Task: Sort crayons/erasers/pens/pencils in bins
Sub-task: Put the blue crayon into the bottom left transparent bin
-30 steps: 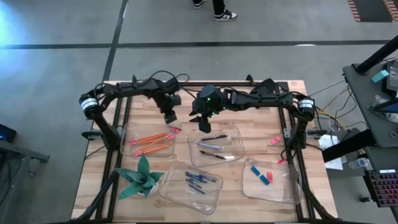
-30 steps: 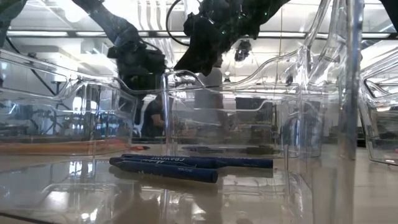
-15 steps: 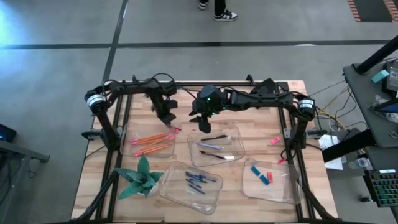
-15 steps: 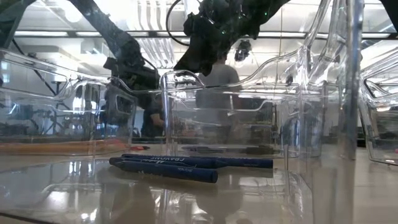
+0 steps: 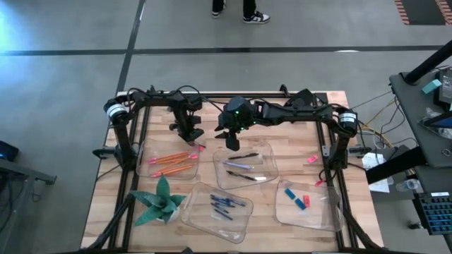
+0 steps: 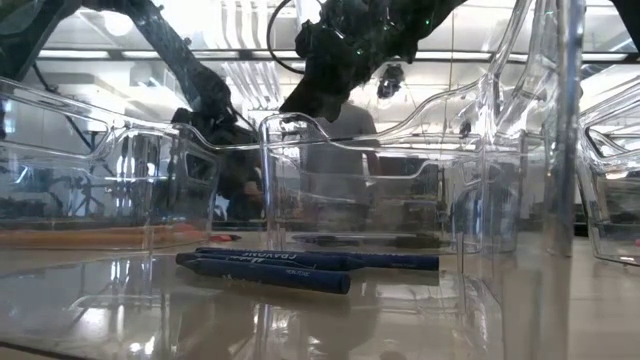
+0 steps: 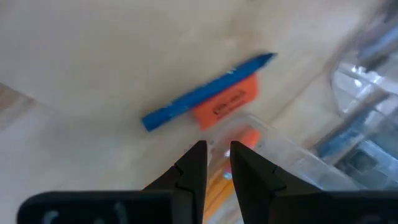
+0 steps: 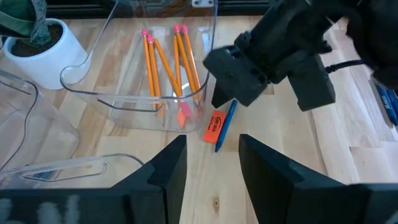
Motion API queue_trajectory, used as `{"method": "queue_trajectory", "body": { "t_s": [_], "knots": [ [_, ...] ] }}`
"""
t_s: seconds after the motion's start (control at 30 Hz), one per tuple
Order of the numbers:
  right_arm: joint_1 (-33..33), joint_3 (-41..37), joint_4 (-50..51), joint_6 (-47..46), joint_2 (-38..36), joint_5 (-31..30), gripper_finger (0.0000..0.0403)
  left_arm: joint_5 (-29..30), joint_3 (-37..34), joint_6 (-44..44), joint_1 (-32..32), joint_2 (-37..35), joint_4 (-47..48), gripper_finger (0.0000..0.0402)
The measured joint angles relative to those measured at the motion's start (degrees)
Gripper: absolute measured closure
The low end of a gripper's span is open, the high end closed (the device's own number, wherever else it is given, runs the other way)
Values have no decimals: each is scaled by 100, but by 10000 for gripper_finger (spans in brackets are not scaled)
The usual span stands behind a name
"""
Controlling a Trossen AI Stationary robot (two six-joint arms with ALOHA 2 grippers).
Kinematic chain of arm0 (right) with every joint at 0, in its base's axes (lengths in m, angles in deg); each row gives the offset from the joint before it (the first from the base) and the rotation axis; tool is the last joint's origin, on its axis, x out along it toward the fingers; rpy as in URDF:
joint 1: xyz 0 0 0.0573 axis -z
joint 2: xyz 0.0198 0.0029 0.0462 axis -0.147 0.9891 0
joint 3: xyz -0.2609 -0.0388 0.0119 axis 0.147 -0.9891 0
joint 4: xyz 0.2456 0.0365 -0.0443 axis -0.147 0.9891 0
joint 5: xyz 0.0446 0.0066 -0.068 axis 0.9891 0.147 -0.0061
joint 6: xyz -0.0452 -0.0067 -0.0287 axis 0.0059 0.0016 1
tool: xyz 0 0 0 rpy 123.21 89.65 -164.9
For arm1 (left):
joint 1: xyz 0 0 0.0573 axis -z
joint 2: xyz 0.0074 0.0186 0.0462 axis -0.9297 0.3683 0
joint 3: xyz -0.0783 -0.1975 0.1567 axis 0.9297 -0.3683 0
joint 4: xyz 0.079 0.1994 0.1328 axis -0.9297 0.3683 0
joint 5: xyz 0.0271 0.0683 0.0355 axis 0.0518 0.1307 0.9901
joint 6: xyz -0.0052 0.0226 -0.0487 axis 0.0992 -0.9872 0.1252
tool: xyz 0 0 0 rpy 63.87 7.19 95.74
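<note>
My left gripper (image 5: 191,135) hangs slanting down just beyond the far right corner of the pencils' bin (image 5: 152,169), its fingers (image 7: 194,163) a narrow gap apart with nothing between them. Below it, an orange eraser (image 7: 227,106) and a blue crayon (image 7: 208,93) lie side by side flat on the wood. The right wrist view shows the same eraser (image 8: 213,126) and crayon (image 8: 226,121) under the left gripper (image 8: 224,99). My right gripper (image 8: 211,155) waits open, high over the far edge of the pens' bin (image 5: 267,154). Orange pencils (image 5: 171,161) lie in their bin.
A bin with blue crayons (image 5: 224,204) sits at the near middle, and a bin with erasers (image 5: 300,200) at the near right. Loose pink erasers (image 5: 311,159) lie on the wood at the right. A green paper plant (image 5: 161,201) stands near the left front.
My left gripper has sunk toward the eraser and crayon by the pencil bin's corner and has rolled about its own axis. Its finger gap looks the same. The right arm has kept still.
</note>
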Motion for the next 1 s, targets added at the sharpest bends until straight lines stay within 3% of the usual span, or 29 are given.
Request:
{"method": "queue_trajectory", "body": {
  "t_s": [0.4, 0.67, 0.77, 1.0],
  "knots": [
    [-2, 0, 2, 0, 2, 0, 266, 214, 85, 276, -90, 435, -283, 345],
    [-2, 0, 0, 0, 2, 2, 266, 876, 401, -427, -83, 417, -550, 345],
    [-1, 0, 0, 0, 2, 0, 266, 1119, 566, -955, -88, 417, -648, 345],
    [0, 0, 0, 0, 2, 0, 266, 1190, 627, -3334, -92, 161, -563, 345]
  ]
}}
